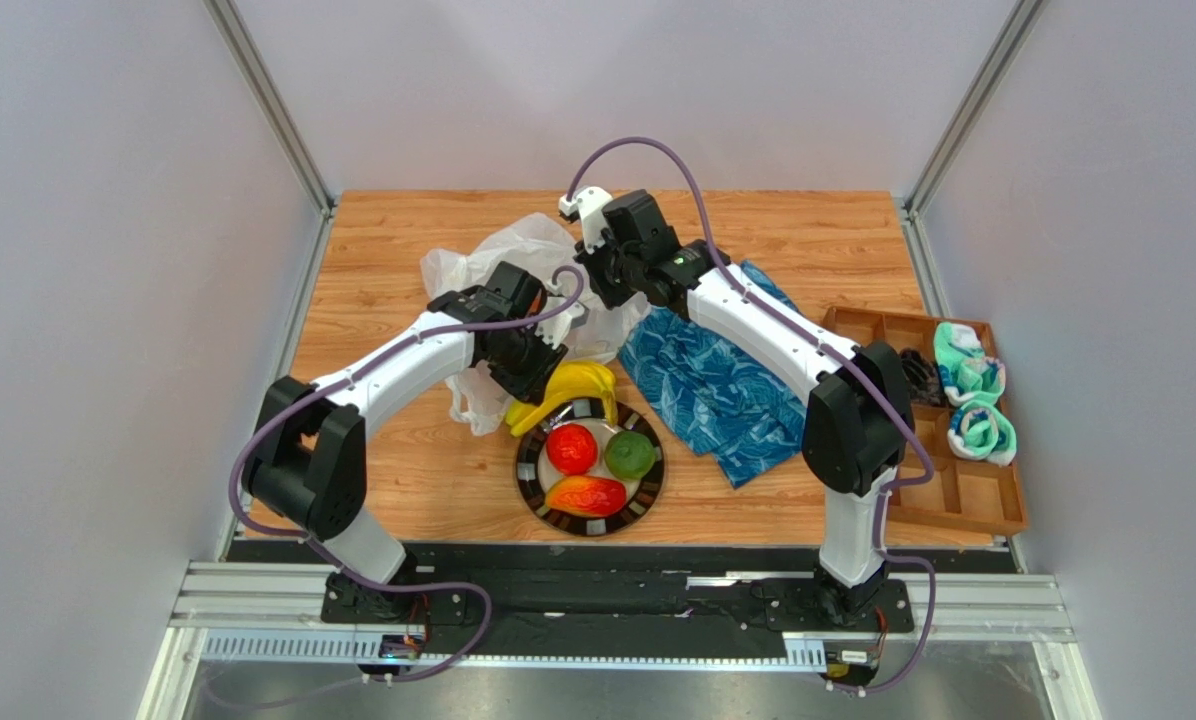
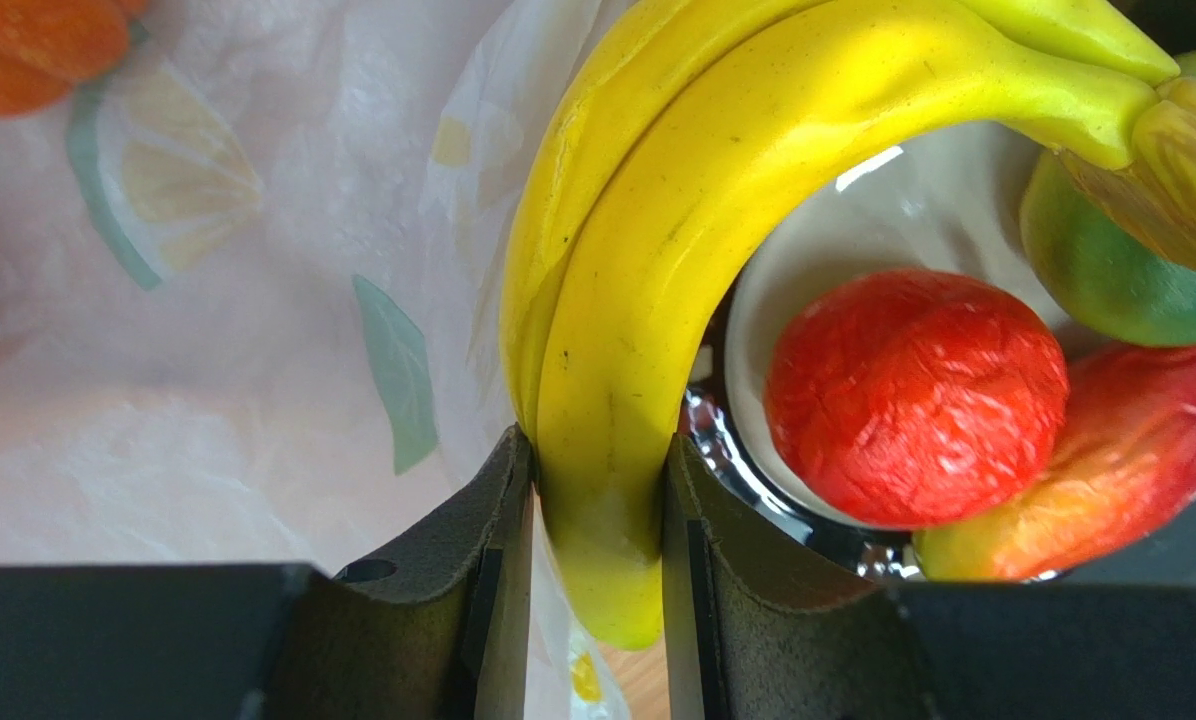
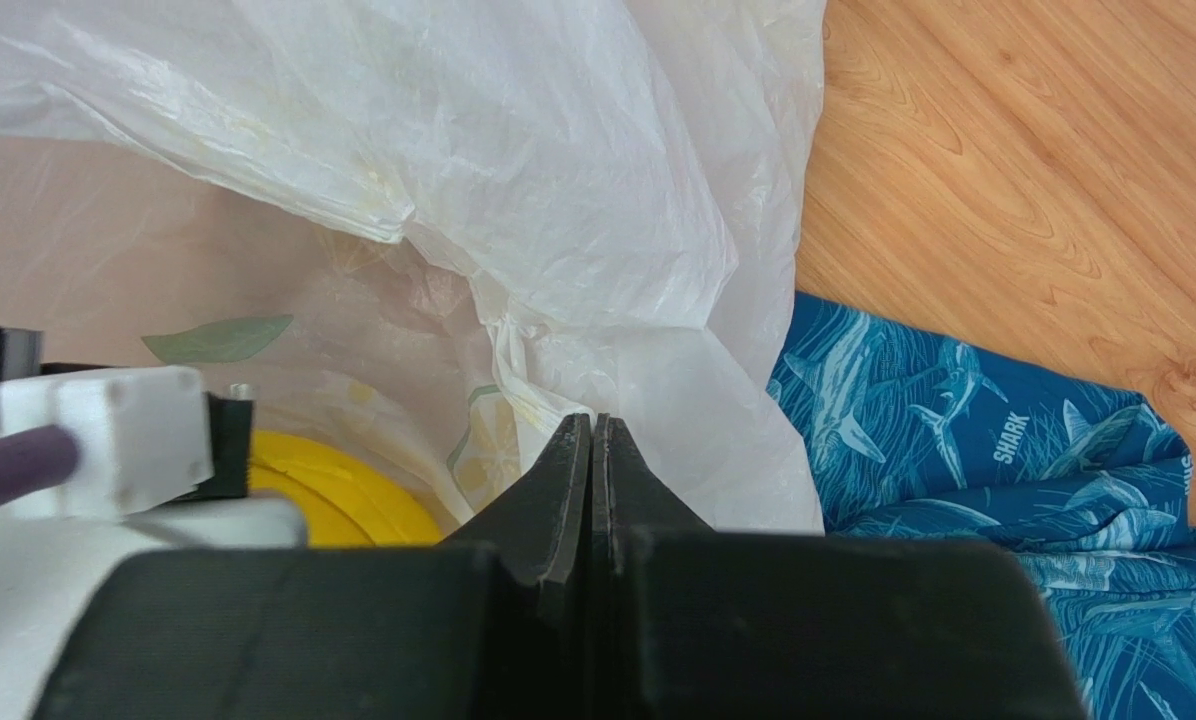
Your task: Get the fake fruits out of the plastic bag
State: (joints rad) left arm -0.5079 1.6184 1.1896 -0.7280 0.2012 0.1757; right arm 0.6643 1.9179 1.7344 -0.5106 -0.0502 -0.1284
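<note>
Plate [image 1: 525,477], close to the counter's [image 1: 830,240] near edge, carries red, green and mango fruits [image 1: 571,447]. Left fingers [image 2: 469,600] pinch the banana [image 2: 634,300] low over its far rim, judged ready for set-down. Right fingers [image 3: 559,495] are pressed together on a fold of the bag [image 1: 514,255], toward the far edge, apparently holding its mouth up. Blue cloth [image 1: 709,390] lies right of centre. Counter is wood plank; grey walls enclose three sides.

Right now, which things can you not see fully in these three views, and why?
Top view: inside of bag, hidden by its folds, left arm and right arm.
Left wrist: orange shape, cut by the top edge, fruit or print unclear; plate, mostly behind bananas.
Right wrist: yellow thing, partly behind a white block.
</note>
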